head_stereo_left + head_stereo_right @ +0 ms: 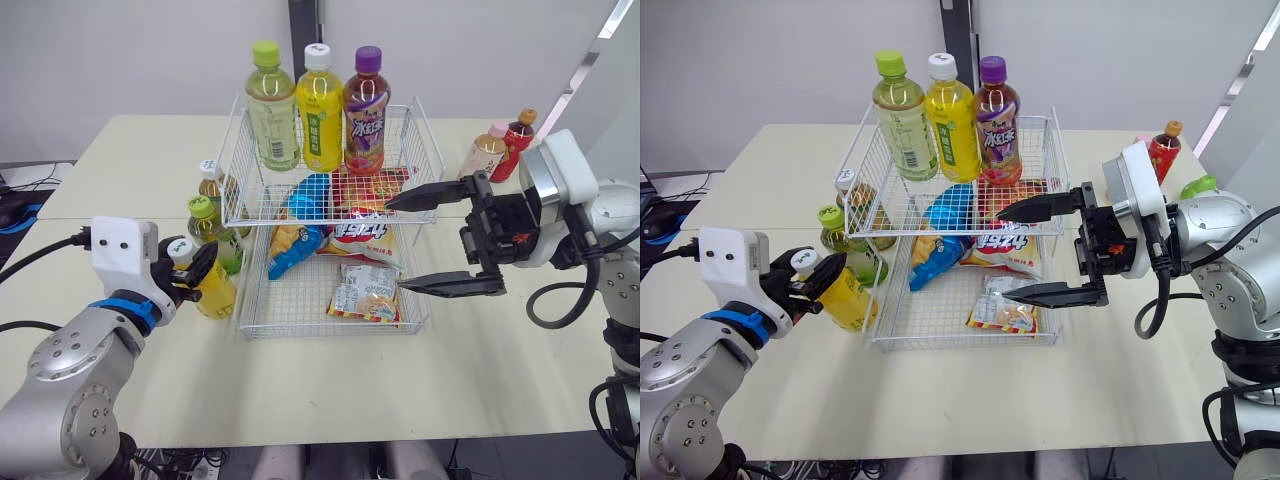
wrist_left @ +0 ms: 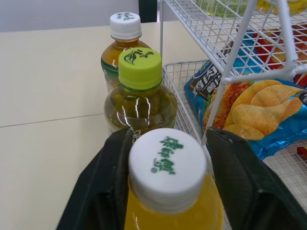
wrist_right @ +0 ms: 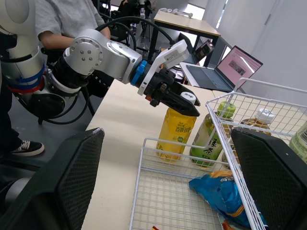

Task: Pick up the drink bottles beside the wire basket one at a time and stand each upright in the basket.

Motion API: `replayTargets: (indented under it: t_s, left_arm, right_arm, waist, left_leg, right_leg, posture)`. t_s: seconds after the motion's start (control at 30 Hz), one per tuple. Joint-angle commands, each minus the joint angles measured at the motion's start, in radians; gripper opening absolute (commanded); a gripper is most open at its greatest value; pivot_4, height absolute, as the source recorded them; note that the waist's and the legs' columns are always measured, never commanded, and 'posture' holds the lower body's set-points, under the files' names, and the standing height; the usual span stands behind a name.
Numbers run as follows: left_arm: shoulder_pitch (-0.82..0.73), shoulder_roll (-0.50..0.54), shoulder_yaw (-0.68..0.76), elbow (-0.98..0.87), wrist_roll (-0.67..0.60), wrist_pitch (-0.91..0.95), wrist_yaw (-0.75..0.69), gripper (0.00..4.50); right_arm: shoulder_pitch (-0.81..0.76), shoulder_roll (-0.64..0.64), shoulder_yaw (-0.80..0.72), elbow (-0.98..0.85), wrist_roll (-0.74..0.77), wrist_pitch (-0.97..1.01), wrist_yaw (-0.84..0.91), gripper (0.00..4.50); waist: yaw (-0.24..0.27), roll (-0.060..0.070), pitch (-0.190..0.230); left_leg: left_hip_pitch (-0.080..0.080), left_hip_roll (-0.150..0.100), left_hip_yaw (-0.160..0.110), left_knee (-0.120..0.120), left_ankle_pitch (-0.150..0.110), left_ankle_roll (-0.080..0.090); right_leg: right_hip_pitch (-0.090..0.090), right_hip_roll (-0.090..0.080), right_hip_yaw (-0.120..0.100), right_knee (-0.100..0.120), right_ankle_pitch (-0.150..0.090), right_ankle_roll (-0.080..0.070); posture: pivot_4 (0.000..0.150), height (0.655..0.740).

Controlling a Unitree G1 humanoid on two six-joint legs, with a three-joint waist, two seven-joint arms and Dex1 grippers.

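Left wrist view: our left gripper (image 2: 168,143) clasps the white-capped yellow plastic drink bottle (image 1: 216,291), standing just beside the white wire basket (image 1: 300,333); we should lift straight, keeping it upright; right gripper (image 1: 396,246) gapes wide.

I have 2 head eyes looking forward and down from above the near edge of the table (image 1: 480,380), taking in the whole wire basket (image 1: 290,310) and both arms. They share almost 1 scene, the right eye's shifted slightly sideways. The left wrist camera sits very close to the yellow bottle (image 2: 168,163), right at its white cap, facing along the basket's left side. The right wrist camera looks from the basket's right side across it toward the left gripper (image 3: 187,103) — I get the same yellow bottle there, farther off.
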Motion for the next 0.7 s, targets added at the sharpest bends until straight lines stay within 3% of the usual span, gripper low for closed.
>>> replayTargets:
  t_s: [0.03,0.17,0.3,0.47,0.7]
  left_arm:
    - [0.016,0.011,0.01,-0.017,-0.012,-0.041,0.006,1.37]
    - [0.043,0.054,0.096,-0.026,-0.069,-0.064,-0.042,1.37]
    - [0.035,0.14,0.234,0.016,-0.231,-0.028,-0.148,1.37]
    - [-0.122,0.504,0.398,0.293,-0.434,0.05,-0.338,1.37]
    - [-0.485,0.816,0.264,0.665,-0.569,0.078,-0.376,1.37]
  right_arm:
    - [-0.006,-0.003,-0.021,-0.031,0.01,-0.004,-0.01,4.5]
    - [-0.003,-0.006,-0.026,-0.03,0.0,-0.013,-0.016,4.5]
    - [-0.001,-0.016,-0.034,-0.023,-0.018,-0.024,-0.025,4.5]
    - [0.008,-0.045,-0.063,-0.019,-0.017,-0.005,-0.046,4.5]
    - [0.045,-0.093,-0.11,-0.042,0.006,0.03,-0.08,4.5]
  waist:
    - [0.001,0.0,0.0]
    - [0.0,0.0,0.0]
    - [-0.002,0.0,0.0]
    - [0.001,-0.003,0.003]
    - [0.0,-0.003,0.003]
  left_leg:
    - [0.0,0.0,0.0,0.0,0.0,0.0]
    - [0.0,0.0,0.0,0.0,0.0,0.0]
    - [-0.001,0.001,0.0,-0.001,0.0,0.0]
    - [-0.003,0.002,-0.004,-0.001,0.0,0.0]
    - [-0.003,-0.001,0.0,-0.003,0.0,0.0]
  right_leg:
    - [0.0,0.0,0.0,0.0,0.0,0.0]
    - [0.0,0.0,0.0,-0.001,0.0,0.0]
    - [-0.001,0.0,-0.001,-0.002,0.0,0.0]
    - [-0.001,0.003,-0.004,-0.004,0.0,-0.001]
    - [-0.001,0.0,-0.001,-0.008,0.001,0.001]
  posture:
    - [0.15,0.74]
    - [0.15,0.74]
    - [0.15,0.74]
    - [0.15,0.74]
    - [0.15,0.74]
